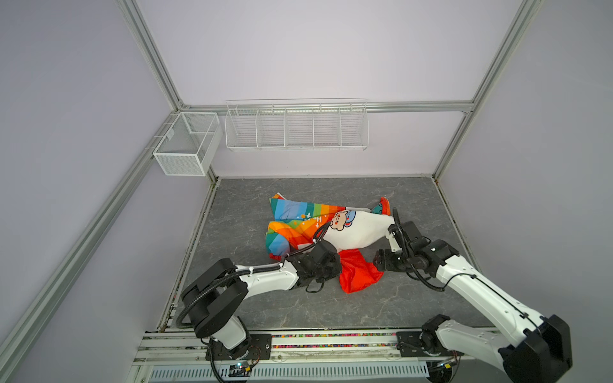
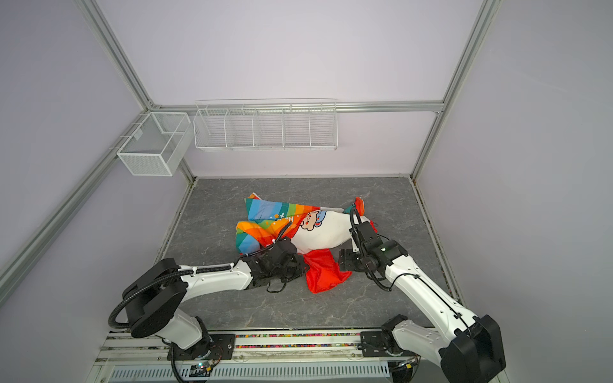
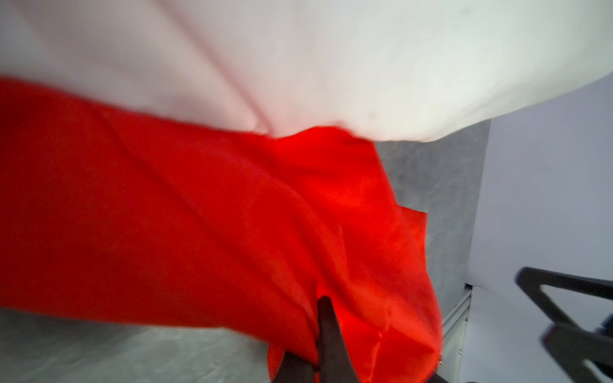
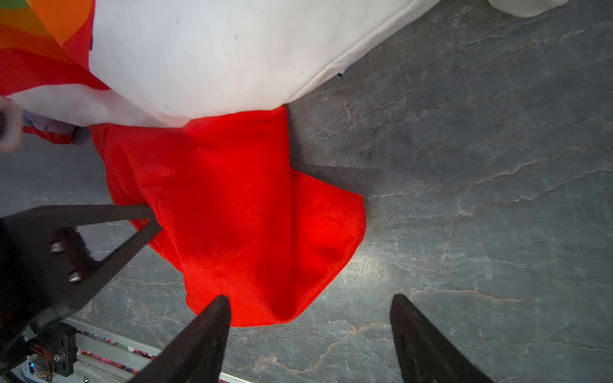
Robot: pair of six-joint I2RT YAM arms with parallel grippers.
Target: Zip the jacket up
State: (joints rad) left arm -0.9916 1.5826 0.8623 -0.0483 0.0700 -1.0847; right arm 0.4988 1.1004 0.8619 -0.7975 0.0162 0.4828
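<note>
The jacket [image 1: 356, 232] [image 2: 320, 237] lies crumpled mid-table, its rainbow half on the left and its white cartoon half on the right. Its red hood [image 1: 360, 275] [image 2: 326, 273] spreads toward the front. My left gripper [image 1: 337, 265] [image 2: 302, 267] is at the hood's left edge. In the left wrist view that gripper [image 3: 318, 335] is shut, with red hood cloth [image 3: 199, 215] pinched between its fingers. My right gripper [image 1: 378, 262] [image 2: 343, 260] hovers just right of the hood. In the right wrist view it [image 4: 311, 298] stands open, one fingertip [image 4: 222, 305] over the hood's edge [image 4: 232, 199].
The grey marbled tabletop [image 1: 414, 298] is walled on three sides by lilac panels. A white wire rack [image 1: 295, 127] hangs on the back wall and a mesh box [image 1: 187, 142] on the left wall. A rail [image 1: 331, 338] carrying both arm bases runs along the front.
</note>
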